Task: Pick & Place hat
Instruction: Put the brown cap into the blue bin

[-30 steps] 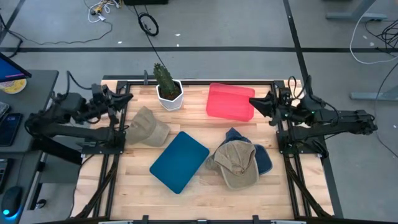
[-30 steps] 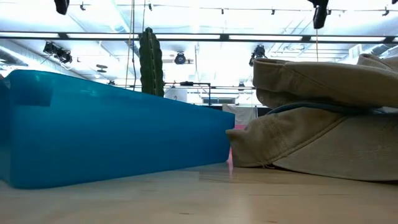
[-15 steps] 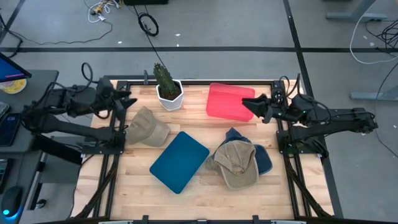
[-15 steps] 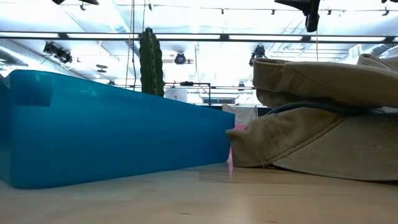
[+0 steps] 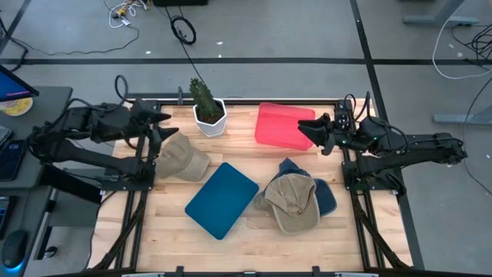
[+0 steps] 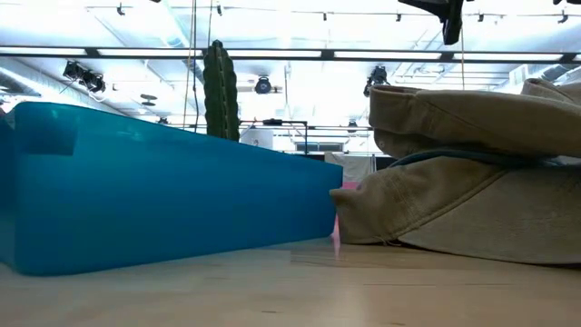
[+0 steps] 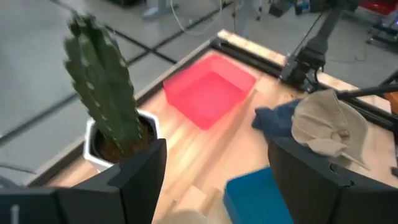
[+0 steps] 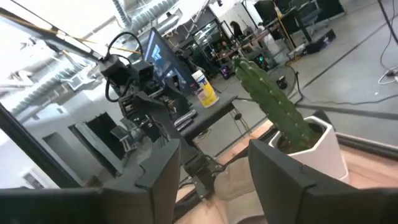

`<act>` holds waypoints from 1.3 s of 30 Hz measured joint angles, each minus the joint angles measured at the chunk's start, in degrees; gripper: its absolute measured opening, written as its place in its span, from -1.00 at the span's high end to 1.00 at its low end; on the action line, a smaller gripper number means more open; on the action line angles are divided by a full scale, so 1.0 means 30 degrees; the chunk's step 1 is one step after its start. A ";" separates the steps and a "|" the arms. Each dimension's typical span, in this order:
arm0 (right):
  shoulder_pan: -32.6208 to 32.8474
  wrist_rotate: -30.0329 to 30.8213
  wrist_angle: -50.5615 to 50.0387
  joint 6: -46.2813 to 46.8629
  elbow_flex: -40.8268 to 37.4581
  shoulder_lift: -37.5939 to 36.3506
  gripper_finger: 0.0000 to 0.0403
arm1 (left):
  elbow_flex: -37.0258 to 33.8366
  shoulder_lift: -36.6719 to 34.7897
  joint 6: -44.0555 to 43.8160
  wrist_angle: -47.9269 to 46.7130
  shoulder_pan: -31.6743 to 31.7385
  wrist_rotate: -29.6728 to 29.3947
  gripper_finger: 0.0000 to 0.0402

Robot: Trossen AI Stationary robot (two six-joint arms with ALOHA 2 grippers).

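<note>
A tan hat (image 5: 181, 158) lies crown up on the table's left side, and its edge shows in the left wrist view (image 7: 186, 216). My left gripper (image 5: 160, 121) hovers open just beyond it, beside the cactus pot (image 5: 209, 117). A second tan hat (image 5: 292, 202) rests on a navy hat (image 5: 327, 197) at the right front. Both show in the left wrist view, tan (image 7: 326, 121) on navy (image 7: 277, 117). My right gripper (image 5: 310, 131) hovers open over the red bin's (image 5: 281, 125) right end. Part of it shows at the top of the low view.
A teal bin (image 5: 221, 199) lies between the hats, filling the left of the low view (image 6: 163, 191). The cactus (image 7: 102, 81) stands in a white pot at the far edge. Black frame rails (image 5: 138, 181) run along both table sides.
Both grippers have opened. My left gripper has reached a little toward the table's right, near the cactus pot, leaving the low view. My right gripper has moved slightly toward the table's left, over the red bin's end. The hats and bins have stayed put.
</note>
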 joint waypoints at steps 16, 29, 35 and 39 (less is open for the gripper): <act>0.0000 -0.2595 -0.0394 0.0309 0.0000 0.0000 0.05 | -0.0007 0.4940 -1.0332 -0.8640 0.1706 0.3423 -0.41; 0.0029 -0.4242 -0.2800 0.1401 -0.0007 0.0252 0.05 | -0.0453 0.6554 -0.7228 -0.9711 0.4783 0.5272 -0.69; 0.0029 -0.4248 -0.2836 0.1474 -0.0015 0.0655 0.05 | -0.2270 0.6525 -0.4950 -0.9249 0.5700 0.5307 -0.88; 0.0029 -0.4248 -0.2804 0.1569 -0.0015 0.1066 0.05 | -0.3891 0.6532 -0.4819 -0.8132 0.6486 0.5591 -0.89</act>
